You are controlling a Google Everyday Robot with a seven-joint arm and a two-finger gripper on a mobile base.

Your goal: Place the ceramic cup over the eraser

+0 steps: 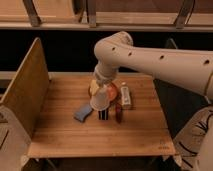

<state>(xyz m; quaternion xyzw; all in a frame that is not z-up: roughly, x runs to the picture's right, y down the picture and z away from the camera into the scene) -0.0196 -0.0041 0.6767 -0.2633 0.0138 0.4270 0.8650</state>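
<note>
While the ceramic cup (99,101) hangs wider end down and slightly tilted just above the eraser (103,115), the hand (102,89) sits directly over the eraser too, grasping the cup by its narrow upper end; the cup is clear of the counter (70,135), so I judge the grip firm. The eraser stands upright below the cup's rim, its lower part showing.

The main risk is the rim catching the eraser's top on the way down. With the cup tilted and apparently a little to the eraser's left, one edge could land on the block and knock it flat or push it out from under. Crowding adds to that: a blue-grey pad (82,112) lies just left of the eraser and a reddish-brown upright object (118,113) stands just to its right, so the rim could settle on the pad or nudge the upright thing over. An orange bowl (113,92) sits behind the eraser, near the wrist.
</note>
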